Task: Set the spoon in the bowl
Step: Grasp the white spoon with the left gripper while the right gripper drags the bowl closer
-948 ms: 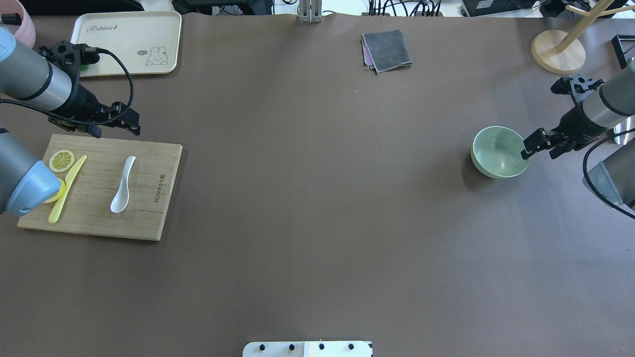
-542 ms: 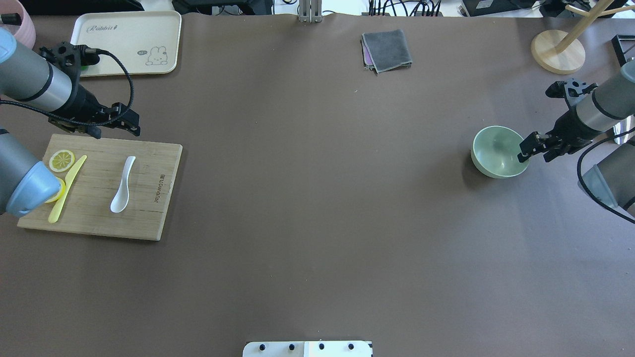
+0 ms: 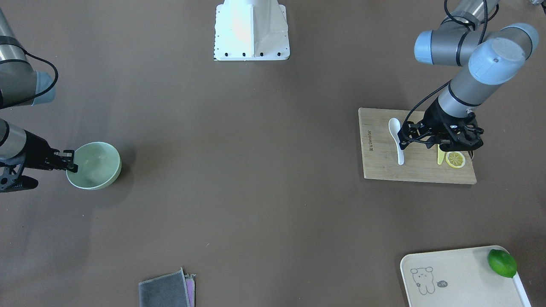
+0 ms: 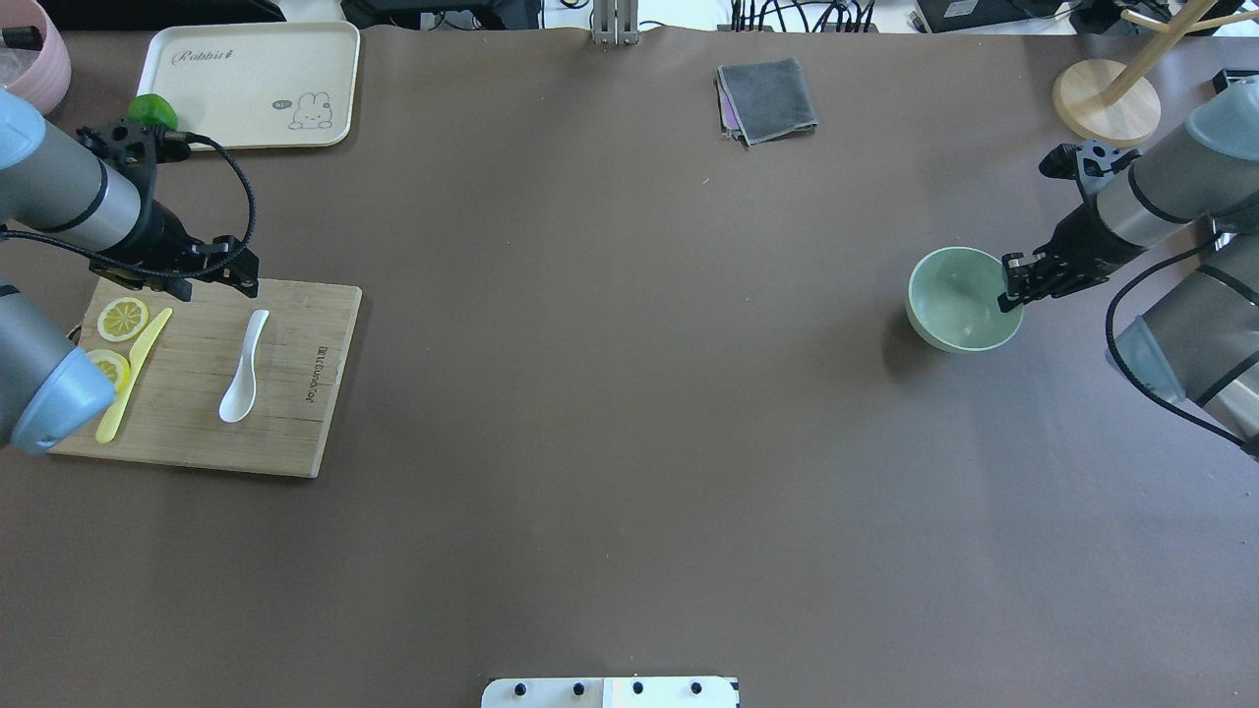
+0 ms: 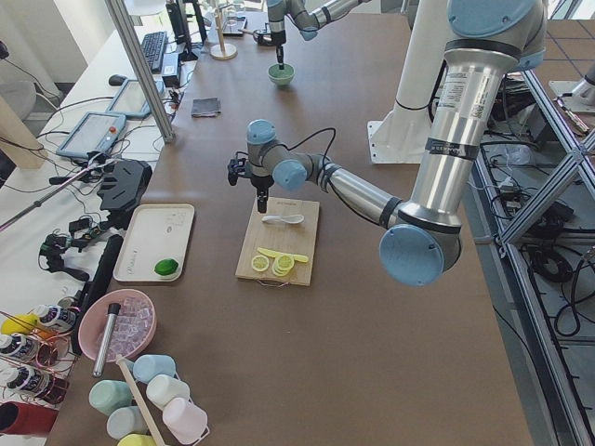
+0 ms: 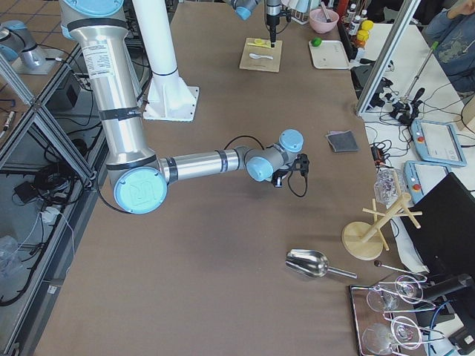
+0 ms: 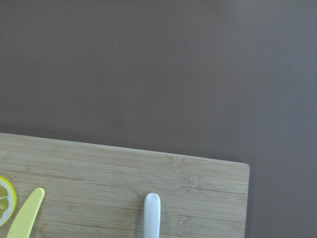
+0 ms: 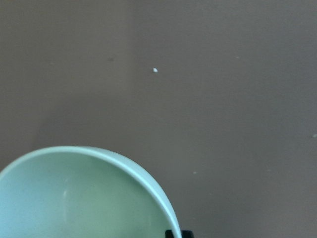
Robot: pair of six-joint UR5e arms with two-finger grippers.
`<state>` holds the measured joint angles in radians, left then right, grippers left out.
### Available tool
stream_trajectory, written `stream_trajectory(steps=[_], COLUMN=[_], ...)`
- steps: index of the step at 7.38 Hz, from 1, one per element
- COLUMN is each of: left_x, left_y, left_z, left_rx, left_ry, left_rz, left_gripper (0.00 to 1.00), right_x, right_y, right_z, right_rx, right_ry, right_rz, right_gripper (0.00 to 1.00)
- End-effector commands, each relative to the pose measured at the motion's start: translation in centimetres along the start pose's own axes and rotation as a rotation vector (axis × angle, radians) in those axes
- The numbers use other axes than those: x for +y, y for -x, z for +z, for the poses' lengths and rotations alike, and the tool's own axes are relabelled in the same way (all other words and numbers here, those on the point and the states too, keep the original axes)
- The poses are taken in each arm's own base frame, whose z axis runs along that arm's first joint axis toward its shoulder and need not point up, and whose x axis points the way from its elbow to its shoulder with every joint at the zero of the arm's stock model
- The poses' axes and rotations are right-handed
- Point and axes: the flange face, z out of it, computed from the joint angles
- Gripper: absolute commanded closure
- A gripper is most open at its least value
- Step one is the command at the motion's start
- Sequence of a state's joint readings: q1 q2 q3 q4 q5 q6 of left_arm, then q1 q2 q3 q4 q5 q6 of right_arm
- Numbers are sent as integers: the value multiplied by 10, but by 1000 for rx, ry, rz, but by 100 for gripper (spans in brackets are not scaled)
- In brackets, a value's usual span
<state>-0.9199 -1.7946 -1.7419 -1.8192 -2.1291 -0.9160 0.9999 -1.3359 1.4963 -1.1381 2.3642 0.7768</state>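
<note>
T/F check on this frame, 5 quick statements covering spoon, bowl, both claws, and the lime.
1. The spoon lies on the cutting board. True.
2. The bowl already holds the spoon. False: the bowl is empty, far across the table from the spoon.
3. The right claw is on the bowl's rim. True.
4. The left claw grips the yellow knife. False: the knife lies loose on the board, and the claw is open over the board's far edge, near the spoon's handle.
5. The lime sits on the cutting board. False: it is on a corner of the tray.
</note>
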Motion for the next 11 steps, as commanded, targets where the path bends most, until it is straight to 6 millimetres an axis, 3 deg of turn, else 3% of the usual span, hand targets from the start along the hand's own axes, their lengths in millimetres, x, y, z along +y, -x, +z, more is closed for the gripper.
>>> stream_trajectory(steps=[1,3,5,6,8,10,11], left_x=[7,15,17,18,22,22,22], left_y=[-4,-8,-7,-5,-8,-8,-7], left_z=[34,49,51,51,53,59,59], left_rx=[-39,-61,-65,-66,-63,-68,-69], left_ry=[31,36,41,42,46,54,55], left_rz=[15,32,35,36,35,34,37], left_gripper=[35,42,48,48,53,55,57], right_x=[8,50,94,115,149,161,162], right_y=[112,213,299,333,362,381,383], right_z=[2,16,55,69,96,101,101], right_rx=[-69,-111,-120,-127,-116,-128,-131], right_ry=[-3,-7,-26,-32,-59,-61,-59], right_rz=[104,176,218,232,225,236,239], right_gripper=[100,100,100,100,100,100,91])
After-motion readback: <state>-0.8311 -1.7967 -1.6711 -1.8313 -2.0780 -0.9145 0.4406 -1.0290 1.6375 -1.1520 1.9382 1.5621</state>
